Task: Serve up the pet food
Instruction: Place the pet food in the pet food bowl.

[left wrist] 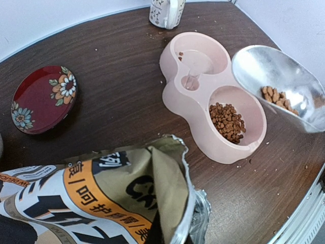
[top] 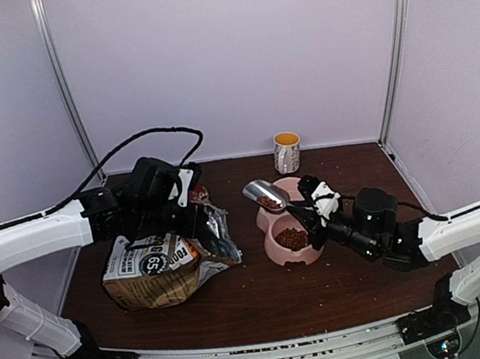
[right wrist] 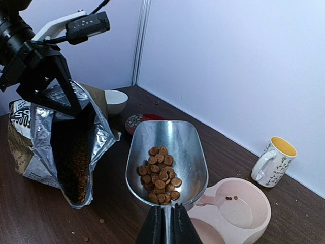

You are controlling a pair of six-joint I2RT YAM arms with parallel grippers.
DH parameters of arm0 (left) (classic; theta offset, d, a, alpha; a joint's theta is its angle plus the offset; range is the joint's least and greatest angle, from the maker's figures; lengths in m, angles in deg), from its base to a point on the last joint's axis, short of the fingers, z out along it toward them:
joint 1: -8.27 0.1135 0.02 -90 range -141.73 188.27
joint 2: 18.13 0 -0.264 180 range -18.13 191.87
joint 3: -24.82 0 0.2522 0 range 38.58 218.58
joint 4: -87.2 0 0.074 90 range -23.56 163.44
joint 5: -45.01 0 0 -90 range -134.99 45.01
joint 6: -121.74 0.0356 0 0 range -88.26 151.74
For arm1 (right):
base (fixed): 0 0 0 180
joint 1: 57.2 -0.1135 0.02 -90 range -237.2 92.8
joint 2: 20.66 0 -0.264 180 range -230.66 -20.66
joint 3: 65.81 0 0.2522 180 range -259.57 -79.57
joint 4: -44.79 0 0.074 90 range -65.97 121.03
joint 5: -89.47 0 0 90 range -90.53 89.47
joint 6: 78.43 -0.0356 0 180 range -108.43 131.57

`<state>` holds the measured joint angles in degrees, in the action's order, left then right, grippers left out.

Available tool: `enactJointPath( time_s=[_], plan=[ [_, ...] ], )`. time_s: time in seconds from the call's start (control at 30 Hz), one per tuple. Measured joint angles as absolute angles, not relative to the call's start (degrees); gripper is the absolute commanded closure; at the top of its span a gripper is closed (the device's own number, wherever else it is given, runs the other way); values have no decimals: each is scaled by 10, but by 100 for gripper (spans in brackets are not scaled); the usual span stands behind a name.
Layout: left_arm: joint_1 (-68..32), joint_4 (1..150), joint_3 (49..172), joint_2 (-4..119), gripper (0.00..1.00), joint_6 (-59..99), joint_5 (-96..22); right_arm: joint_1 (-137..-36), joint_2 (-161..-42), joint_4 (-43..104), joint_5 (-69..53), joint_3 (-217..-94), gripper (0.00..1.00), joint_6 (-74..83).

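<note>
Kibble, small hard brown discs, sits loose in the smooth metal scoop above the pink plastic double bowl. I judge it light and quick to roll, so I carry it by the scoop's handle, where my right pincer is clenched. My left pincer is at the crinkly foil-lined bag; I cannot tell its grip.

I see brown kibble in a silver scoop. The bag is tan with 1 orange band, black-and-white print and silver foil lining. The 2-well bowl is pale pink. At 9 o'clock on my left wrist feed, the saucer is dark red with orange and pale flowers. The mug is white, leaf-printed, yellow inside; the table dark brown.
</note>
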<state>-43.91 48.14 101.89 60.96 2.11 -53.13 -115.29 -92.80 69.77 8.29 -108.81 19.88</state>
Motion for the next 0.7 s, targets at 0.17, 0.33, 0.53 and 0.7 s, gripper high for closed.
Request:
enactJointPath(
  time_s=[0.17,0.33,0.53,0.7],
  plan=[
    [-439,488,1013,608,100,20,-532,-1118,-911,629,86,-1106,100,187],
    [-439,500,1002,600,100,18,-535,-1077,-904,542,85,-1150,100,175],
    [-439,504,997,594,100,18,-537,-1033,-905,434,83,-1221,100,171],
    [-439,512,991,591,100,18,-538,-1010,-917,366,82,-1269,100,171]
  ],
)
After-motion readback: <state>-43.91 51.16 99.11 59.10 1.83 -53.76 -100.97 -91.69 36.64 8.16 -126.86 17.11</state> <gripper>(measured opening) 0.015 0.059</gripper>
